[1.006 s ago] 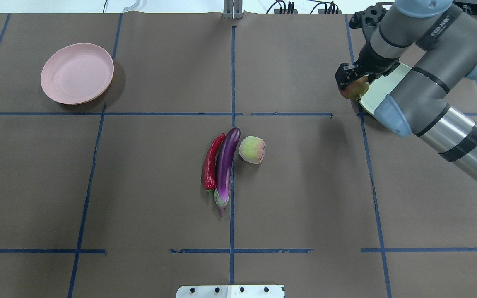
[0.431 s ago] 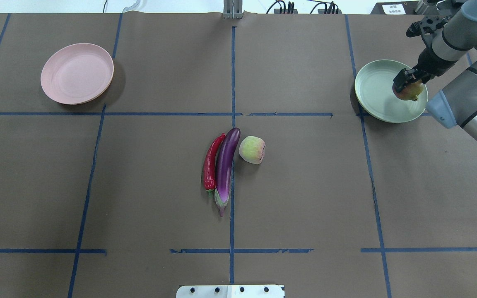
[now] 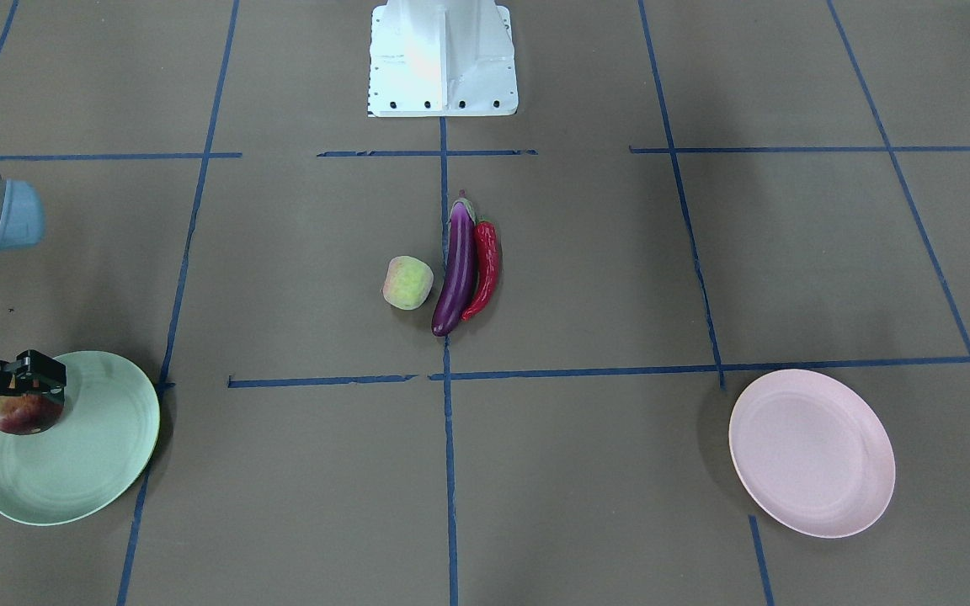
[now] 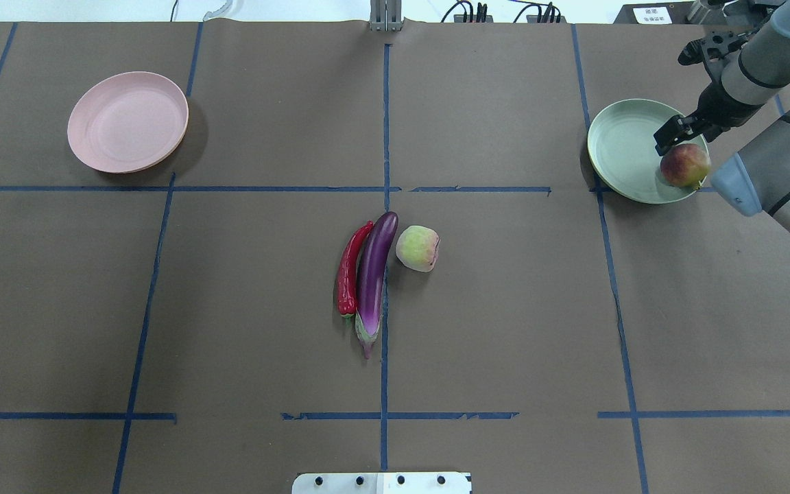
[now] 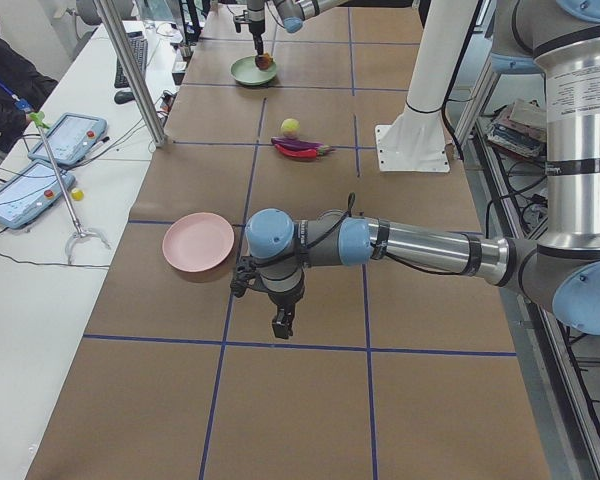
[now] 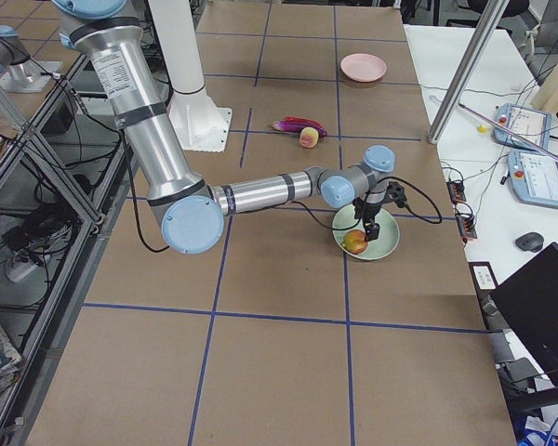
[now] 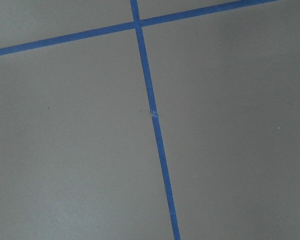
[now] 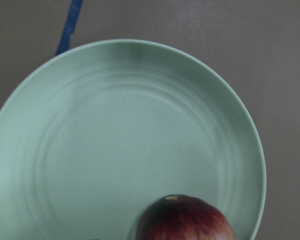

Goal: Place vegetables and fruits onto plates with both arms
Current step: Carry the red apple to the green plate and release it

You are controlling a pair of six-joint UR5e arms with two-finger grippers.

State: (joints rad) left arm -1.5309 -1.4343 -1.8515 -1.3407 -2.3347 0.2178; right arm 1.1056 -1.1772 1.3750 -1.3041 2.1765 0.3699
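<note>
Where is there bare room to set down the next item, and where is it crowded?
The pink plate is wholly bare. The mint plate is bare except where the pomegranate sits by its rim. Crowded: the middle, where chili, eggplant and peach lie together.

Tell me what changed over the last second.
The right gripper carried the pomegranate across the green plate, from its left rim to its right side in the overhead view, then let go; the fruit now lies in the plate, the gripper just above it. The peach, eggplant, chili and pink plate stayed put.
</note>
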